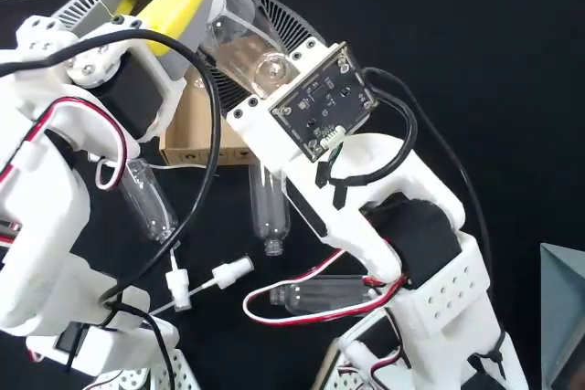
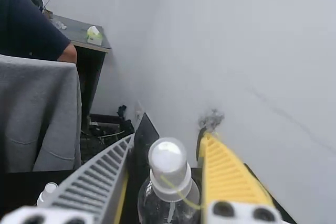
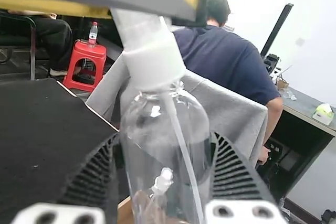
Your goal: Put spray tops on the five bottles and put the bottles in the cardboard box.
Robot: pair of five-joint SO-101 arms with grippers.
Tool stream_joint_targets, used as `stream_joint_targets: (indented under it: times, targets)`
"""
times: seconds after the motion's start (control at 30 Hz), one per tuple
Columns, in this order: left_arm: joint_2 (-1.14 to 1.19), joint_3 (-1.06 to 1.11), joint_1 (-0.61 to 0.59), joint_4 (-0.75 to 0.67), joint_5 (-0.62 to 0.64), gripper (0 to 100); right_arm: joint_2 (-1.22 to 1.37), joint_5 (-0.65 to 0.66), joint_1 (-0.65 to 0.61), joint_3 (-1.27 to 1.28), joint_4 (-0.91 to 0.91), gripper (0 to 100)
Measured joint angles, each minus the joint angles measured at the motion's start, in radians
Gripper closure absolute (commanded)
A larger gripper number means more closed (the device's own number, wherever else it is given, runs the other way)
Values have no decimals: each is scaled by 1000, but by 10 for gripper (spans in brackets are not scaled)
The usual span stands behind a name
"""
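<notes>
two white robot arms met above the far left part of a black table (image 1: 512, 89). the right gripper (image 3: 165, 140) was clamped on the body of a clear bottle (image 1: 239, 47), its dark ribbed fingers (image 3: 236, 171) pressed to either side, holding the bottle up off the table. a white spray top (image 3: 147, 51) sat on the bottle's neck, and its thin tube ran down inside the bottle. the left gripper (image 2: 168, 142) was part open around that spray top, with a grey ribbed finger on one side and a yellow finger on the other.

the cardboard box (image 1: 192, 134) sat on the table just near of the raised bottle, partly hidden by the arms; its inside could not be made out.

three more clear bottles lay on the table without tops, near of the box: the left bottle (image 1: 146, 198) beside the left arm, the middle bottle (image 1: 270, 207) with its neck pointing to the near side, and the near bottle (image 1: 324, 294) lying crosswise under the right arm's red and white wires. two loose spray tops (image 1: 228, 271) lay close together between the left bottle and the near bottle, their thin tubes trailing.
</notes>
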Motion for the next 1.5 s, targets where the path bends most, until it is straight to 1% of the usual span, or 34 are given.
stream_joint_targets:
  times: [0.43, 0.57, 0.67, 0.93, 1.13, 1.37, 1.5]
  targets:
    - [0, 0, 0, 0, 43, 818, 0, 0, 0, 0, 0, 897]
    - [0, 0, -28, 0, 55, 818, 0, 0, 0, 0, 0, 897]
    - [-3, 0, -34, 0, 91, 818, 0, 0, 32, 0, 0, 897]
    - [-72, 0, -41, 0, 101, 818, 0, 0, 127, -25, 0, 897]
    - [-74, 0, -129, 0, 109, 818, -2, 0, 175, -58, 0, 897]
    - [-74, 0, -195, 0, 109, 818, -2, -2, 176, -66, 0, 897]
    - [-74, 0, -204, 0, 110, 818, -2, -58, 176, -75, 0, 897]
